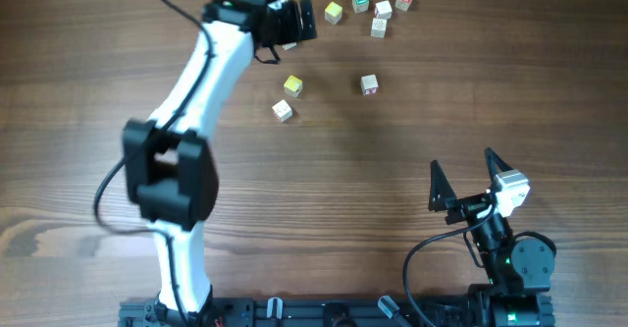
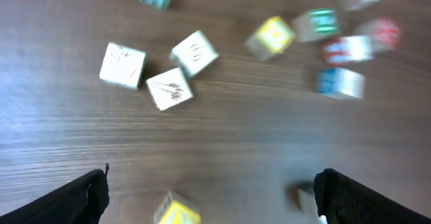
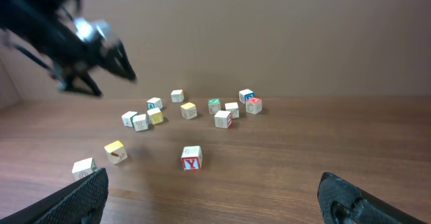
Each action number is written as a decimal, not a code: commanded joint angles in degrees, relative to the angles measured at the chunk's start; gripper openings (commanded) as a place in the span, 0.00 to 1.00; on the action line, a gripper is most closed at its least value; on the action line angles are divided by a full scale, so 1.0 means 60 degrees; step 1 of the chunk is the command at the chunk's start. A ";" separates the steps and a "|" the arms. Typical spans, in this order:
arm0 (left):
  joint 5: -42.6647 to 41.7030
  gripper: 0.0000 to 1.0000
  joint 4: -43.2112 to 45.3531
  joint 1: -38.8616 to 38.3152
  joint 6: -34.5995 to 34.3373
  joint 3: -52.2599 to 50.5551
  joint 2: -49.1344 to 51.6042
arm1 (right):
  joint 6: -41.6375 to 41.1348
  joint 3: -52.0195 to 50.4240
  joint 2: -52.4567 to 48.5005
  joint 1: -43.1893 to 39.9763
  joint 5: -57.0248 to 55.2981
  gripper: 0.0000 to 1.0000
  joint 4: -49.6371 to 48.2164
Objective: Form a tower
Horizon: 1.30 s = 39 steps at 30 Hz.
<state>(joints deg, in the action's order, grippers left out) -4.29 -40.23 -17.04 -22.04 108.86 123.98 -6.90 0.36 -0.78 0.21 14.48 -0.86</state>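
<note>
The left arm (image 1: 201, 81) reaches far across the brown table (image 1: 510, 81). The left gripper (image 2: 212, 175) is open wide and holds nothing. It hangs over three pale cubes (image 2: 170, 88) that lie close together. In the view from above the arm hides most of these three.

The little wooden cubes (image 1: 378, 8) are spread over the far part of the table. Each one I can see sits by itself on the wood, not on top of another. A bunch with green, red and blue faces lies at the far edge, to the right of the left gripper. Nearer the middle lie a yellow cube (image 1: 292, 84) and a pale cube (image 1: 283, 111), just beside each other. A cube with a red Y (image 3: 192, 158) stands alone to their right.

The right gripper (image 1: 461, 160) is wide open and empty too. It is on the near right side, well apart from all the cubes.
</note>
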 commanded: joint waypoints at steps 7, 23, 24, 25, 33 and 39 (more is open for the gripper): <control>0.1705 0.96 0.1508 -0.0248 -0.2025 0.0084 0.1792 | -0.0124 -0.0011 0.0084 -0.0047 -0.0117 1.00 -0.0047; 0.1934 0.47 0.2692 -0.0240 -0.1869 0.0084 0.2896 | -0.0131 -0.0011 0.0087 -0.0047 -0.0120 1.00 -0.0047; 0.2200 0.41 0.2557 -0.0240 -0.1865 0.0084 0.2892 | -0.0124 -0.0011 0.0084 -0.0047 -0.0117 1.00 -0.0047; 0.2532 0.38 0.2339 -0.0237 -0.1861 0.0084 0.2834 | -0.0124 -0.0011 0.0084 -0.0047 -0.0120 1.00 -0.0047; 0.2980 0.26 0.1056 -0.0178 -0.0109 0.0106 0.0674 | -0.0127 -0.0011 0.0084 -0.0047 -0.0117 1.00 -0.0047; 0.2973 0.25 -0.0488 -0.0288 -0.0113 0.0106 -0.3067 | -0.0127 -0.0011 0.0084 -0.0047 -0.0117 0.99 -0.0047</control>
<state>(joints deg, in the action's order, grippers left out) 12.25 -39.46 -18.39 -24.03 109.03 119.28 -6.90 0.36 -0.78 0.21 14.48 -0.84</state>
